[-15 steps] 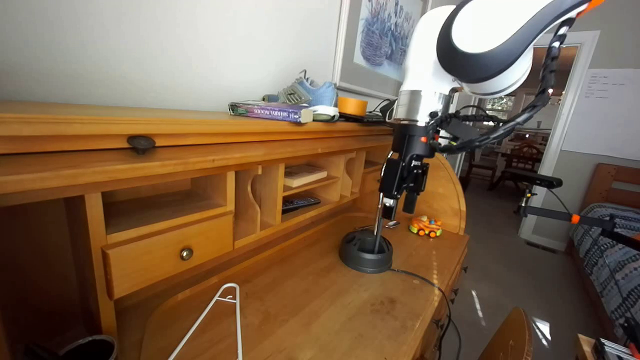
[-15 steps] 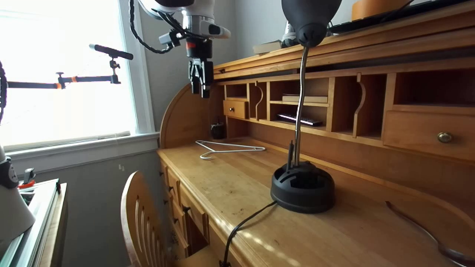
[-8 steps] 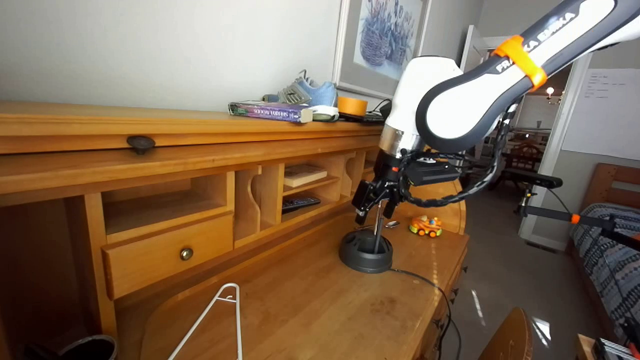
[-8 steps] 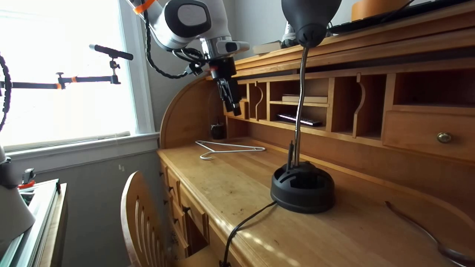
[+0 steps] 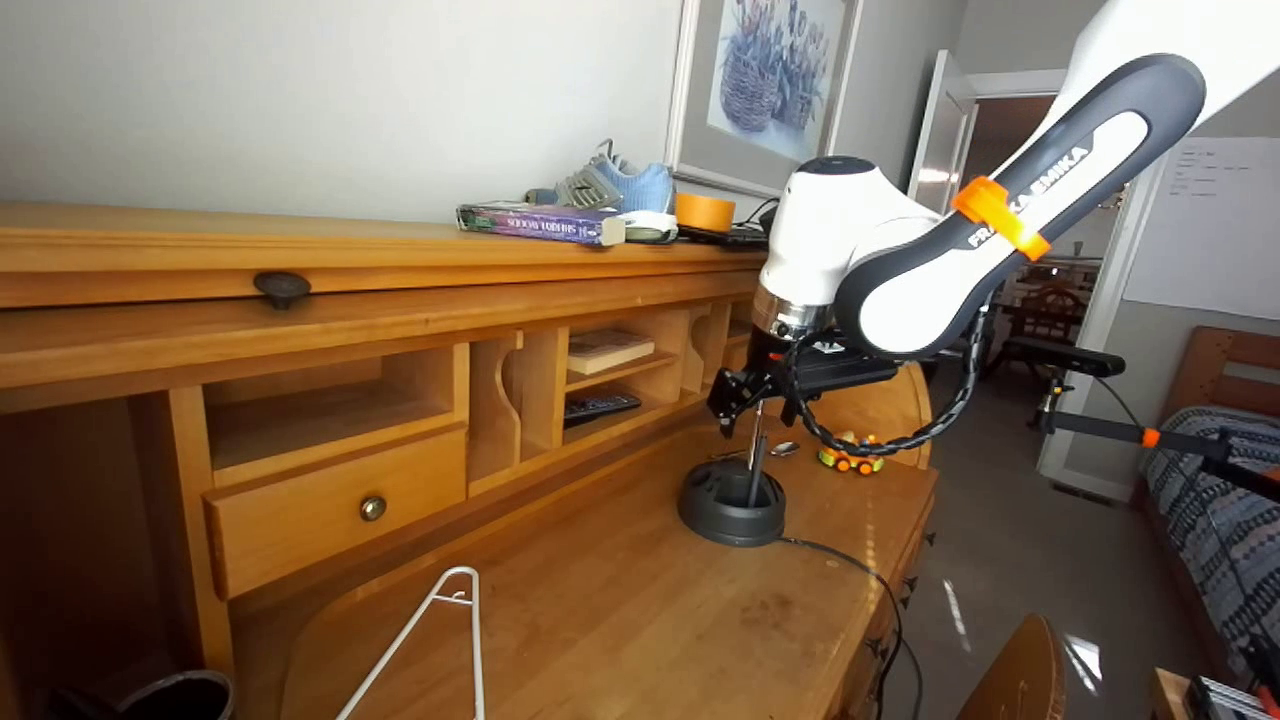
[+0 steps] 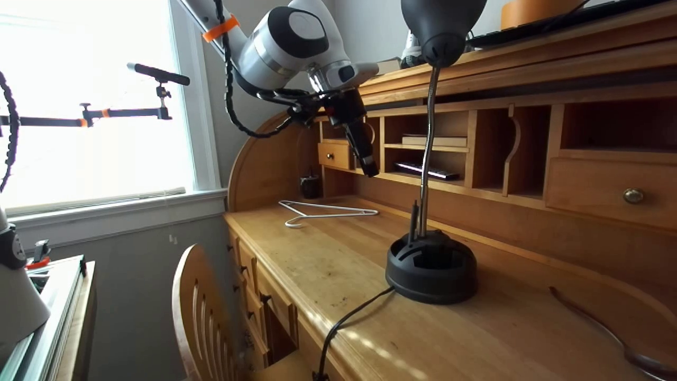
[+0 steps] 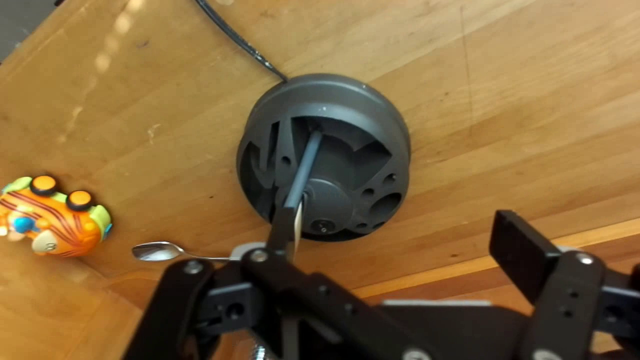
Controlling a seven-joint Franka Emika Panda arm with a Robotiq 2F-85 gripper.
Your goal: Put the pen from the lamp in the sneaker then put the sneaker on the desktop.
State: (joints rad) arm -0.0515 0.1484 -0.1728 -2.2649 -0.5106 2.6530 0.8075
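The fingers (image 7: 522,252) stood wide apart, holding nothing, low in the wrist view; in that frame the left-hand tip of the gripper (image 7: 395,220) overlapped the top of the grey pen (image 7: 306,167), and whether it touched could not be told; the pen leaned in a compartment in the base of the lamp (image 7: 332,200), mid-frame; neither half of the task looked done; the grasp seemed the step in hand, with pen into sneaker (image 5: 645,190), then sneaker onto desktop (image 5: 620,600), left; the sneaker sat on the upper board (image 5: 300,232), top centre of an exterior view, partly behind a book (image 5: 540,222); its purple spine read WOODS, upside down, after what looked like SHERRYL; upper right, the arm (image 5: 930,270) bore FRANKA EMIKA, partly hidden by an orange band (image 5: 1003,220); writing on the paper (image 5: 1215,220), far right, was too small to read.
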